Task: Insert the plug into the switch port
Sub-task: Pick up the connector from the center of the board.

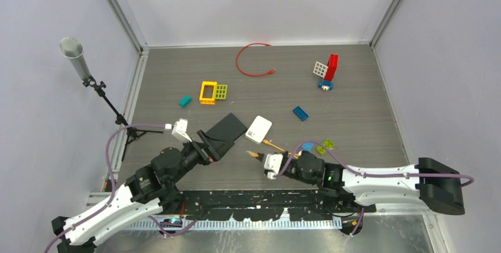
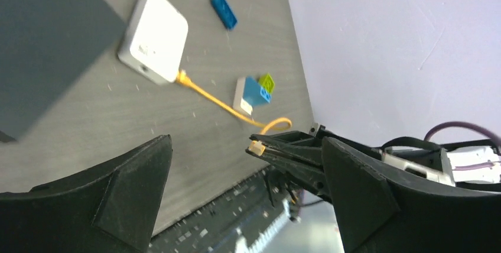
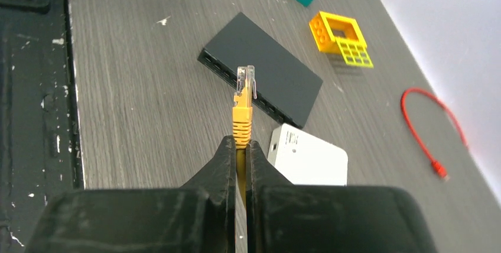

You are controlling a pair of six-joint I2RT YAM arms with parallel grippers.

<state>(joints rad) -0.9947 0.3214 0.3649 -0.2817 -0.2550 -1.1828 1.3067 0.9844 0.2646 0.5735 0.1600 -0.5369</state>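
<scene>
**Item 1. Plug** (image 3: 244, 87): clear modular connector on an orange boot, ending the orange cable (image 1: 275, 145).
- Location: centre of the right wrist view, standing out past the jaw tips. In the overhead view it is at lower centre, raised off the worktop (image 1: 354, 123).
- It is aimed roughly at the switch, near it but apart from it.

**Item 2. Right jaws:** pressed closed on the boot just behind the plug.

**Item 3. Left jaws:** spread wide, holding nothing. They sit left of centre in the overhead view, at the lower left end of the switch. They do not touch it.

**Item 4. Switch** (image 1: 227, 129): flat black box at the centre of the overhead view. In the right wrist view the port row runs along the long edge facing lower left.

**Item 5. White box** (image 1: 259, 129): just right of the switch. The cable's other end enters it.

**Handling (judged)**
- The plug is light and hard-shelled, with a thin latch tab that is likely fragile.
- The cable is soft and springy, so it offers no steering.
- The best hold is on the boot close behind the connector, leaving the latch side free.
- The switch looks light enough to slide under a push and probably needs bracing.

**Sundry:** red cable (image 1: 248, 64), yellow brick (image 1: 208, 92), blue brick (image 1: 301, 113), all in the upper half of the overhead view.
</scene>
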